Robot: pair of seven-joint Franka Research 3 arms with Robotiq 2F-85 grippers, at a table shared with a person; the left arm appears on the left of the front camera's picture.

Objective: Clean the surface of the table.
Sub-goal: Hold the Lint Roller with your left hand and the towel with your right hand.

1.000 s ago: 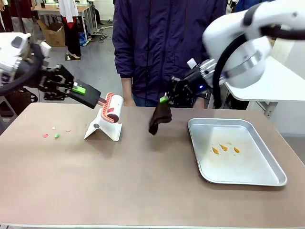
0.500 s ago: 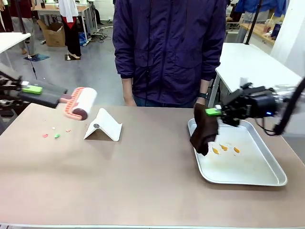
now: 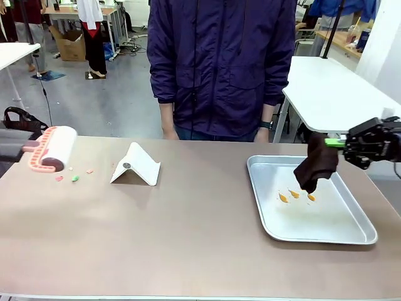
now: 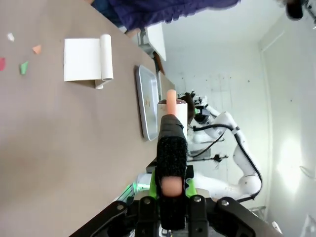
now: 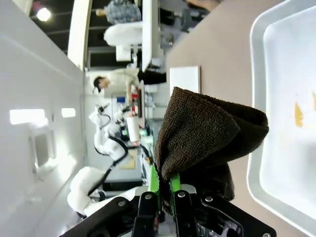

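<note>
While a person [image 3: 222, 69] in a dark purple jacket stands at the far side, the table [image 3: 188, 238] spreads across the front view, its brownish top bearing everything else. The left gripper [image 4: 172, 187] is clamped on the black handle of a lint roller [image 3: 50, 148]. In the left wrist view its green pads press against either side of the handle. The roller's head is held at the table's left edge, near a few small scraps [image 3: 74, 177] of red, green and orange that lie on the top. The roller is lifted clear of the surface. A white folded stand [image 3: 136, 165] sits on the table to the right of the scraps, toward the far side. On the right part of the table rests a silver tray [image 3: 351, 237] with three orange bits [image 3: 294, 194] in it. The right gripper [image 3: 335, 143] pinches a dark brown cloth [image 3: 316, 164] by its upper edge, with its fingers closed tight on the fabric. The cloth hangs over the far right part of the tray, and its lower end is close to the orange bits.
</note>
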